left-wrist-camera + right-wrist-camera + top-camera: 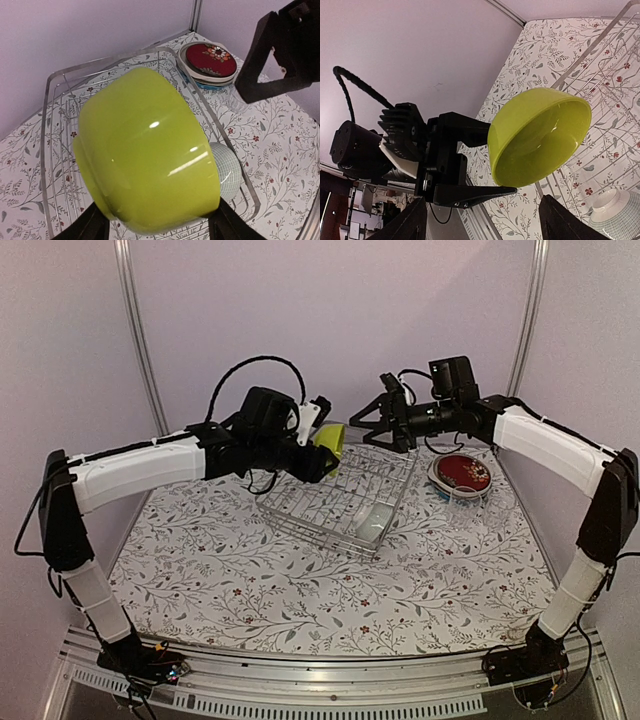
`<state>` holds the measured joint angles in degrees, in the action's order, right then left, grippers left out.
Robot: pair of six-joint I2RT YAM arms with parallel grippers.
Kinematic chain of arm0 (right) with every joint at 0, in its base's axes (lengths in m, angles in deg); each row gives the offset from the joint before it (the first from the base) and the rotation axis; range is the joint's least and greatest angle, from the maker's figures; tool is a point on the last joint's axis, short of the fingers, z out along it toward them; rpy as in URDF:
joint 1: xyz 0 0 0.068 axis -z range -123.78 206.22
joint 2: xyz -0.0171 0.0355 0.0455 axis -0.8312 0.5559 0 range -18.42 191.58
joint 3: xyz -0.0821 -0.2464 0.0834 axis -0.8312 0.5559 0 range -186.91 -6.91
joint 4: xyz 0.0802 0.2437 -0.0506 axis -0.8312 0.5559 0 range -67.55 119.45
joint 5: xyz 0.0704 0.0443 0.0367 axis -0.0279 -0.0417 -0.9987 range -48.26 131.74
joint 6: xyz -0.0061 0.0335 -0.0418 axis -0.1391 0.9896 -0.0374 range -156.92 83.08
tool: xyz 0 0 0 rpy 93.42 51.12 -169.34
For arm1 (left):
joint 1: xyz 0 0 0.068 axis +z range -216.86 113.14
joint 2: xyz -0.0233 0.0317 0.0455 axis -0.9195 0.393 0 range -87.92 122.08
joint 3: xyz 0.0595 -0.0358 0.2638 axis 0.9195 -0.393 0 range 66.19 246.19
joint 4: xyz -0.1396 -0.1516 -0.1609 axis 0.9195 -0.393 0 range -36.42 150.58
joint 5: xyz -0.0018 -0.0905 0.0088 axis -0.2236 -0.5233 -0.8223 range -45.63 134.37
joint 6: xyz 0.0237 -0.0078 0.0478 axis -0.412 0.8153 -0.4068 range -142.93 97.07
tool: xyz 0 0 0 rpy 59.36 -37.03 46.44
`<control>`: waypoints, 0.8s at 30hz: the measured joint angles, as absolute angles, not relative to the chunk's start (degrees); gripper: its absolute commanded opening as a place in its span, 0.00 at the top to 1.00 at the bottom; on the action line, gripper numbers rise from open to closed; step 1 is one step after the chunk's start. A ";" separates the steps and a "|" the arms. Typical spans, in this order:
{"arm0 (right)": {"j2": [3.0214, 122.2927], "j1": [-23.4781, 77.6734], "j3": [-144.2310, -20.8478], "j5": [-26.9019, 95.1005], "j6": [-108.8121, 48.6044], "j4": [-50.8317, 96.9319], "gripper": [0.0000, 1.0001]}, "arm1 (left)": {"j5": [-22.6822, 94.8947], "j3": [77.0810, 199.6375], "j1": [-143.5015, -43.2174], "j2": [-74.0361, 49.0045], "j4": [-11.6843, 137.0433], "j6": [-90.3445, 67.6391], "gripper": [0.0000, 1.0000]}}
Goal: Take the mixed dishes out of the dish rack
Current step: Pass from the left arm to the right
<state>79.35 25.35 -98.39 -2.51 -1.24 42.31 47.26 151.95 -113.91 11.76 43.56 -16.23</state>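
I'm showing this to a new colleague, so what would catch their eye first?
The bright yellow-green bowl, held tilted in the left end effector above the far end of the wire rack. Next, the open right end effector facing it, and the plate stack with a dark red one on top, beside the rack's right side.

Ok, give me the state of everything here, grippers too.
Left gripper: shut on the yellow-green bowl.
Right gripper: open, empty, in the air.
Yellow-green bowl: held tilted above the dish rack.
Pale bowl: lying in the dish rack.
Dish rack: on the table, holding the pale bowl.
Plates: stacked on the table beside the dish rack, dark red on top.
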 measured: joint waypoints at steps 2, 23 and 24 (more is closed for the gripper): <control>80.88 24.65 -98.41 -2.55 0.27 41.00 0.33 | 47.07 151.49 -113.97 11.28 44.39 -15.95 0.53; 87.44 22.16 -101.03 -2.86 10.13 31.56 0.92 | 47.00 150.87 -116.01 10.88 47.67 -16.47 0.53; 87.55 22.16 -101.03 -2.92 10.76 31.32 0.99 | 47.29 150.87 -116.14 10.88 47.73 -16.71 0.53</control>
